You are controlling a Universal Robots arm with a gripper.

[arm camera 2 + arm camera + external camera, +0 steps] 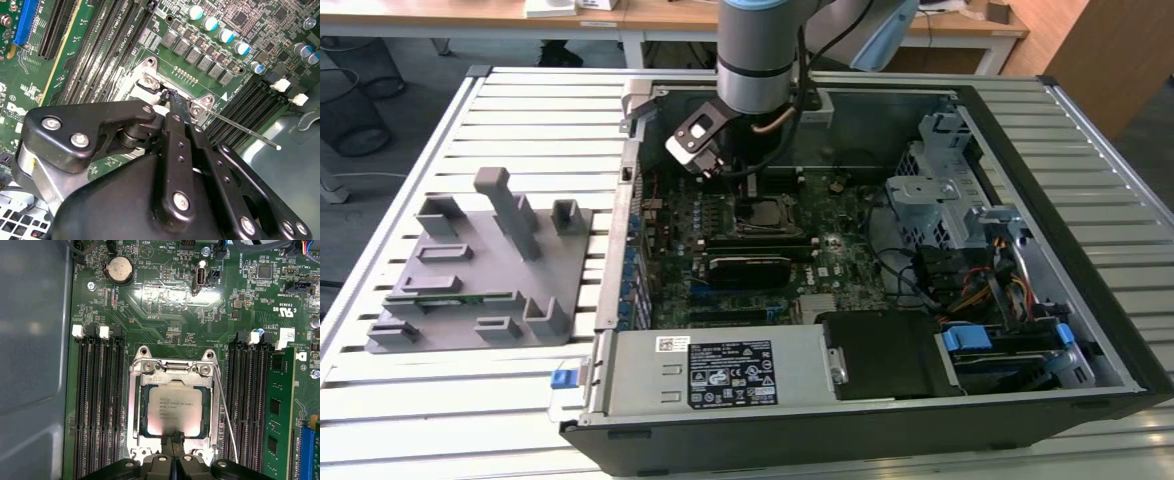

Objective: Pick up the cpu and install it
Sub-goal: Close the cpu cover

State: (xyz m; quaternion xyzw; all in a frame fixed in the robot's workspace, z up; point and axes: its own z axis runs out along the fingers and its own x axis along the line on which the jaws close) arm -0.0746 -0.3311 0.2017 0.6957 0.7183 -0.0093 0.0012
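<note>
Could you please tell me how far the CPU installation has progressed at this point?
Done: the cpu lies flat inside the socket's metal frame on the motherboard. In hand: nothing is carried; the gripper, fingers shut, sits at the cpu's edge. Left: the thin lever beside the frame juts up unlatched, so the chip does not look locked in.

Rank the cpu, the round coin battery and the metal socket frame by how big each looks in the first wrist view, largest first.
1. metal socket frame, which surrounds the cpu
2. cpu
3. round coin battery, clearly the smallest
</note>
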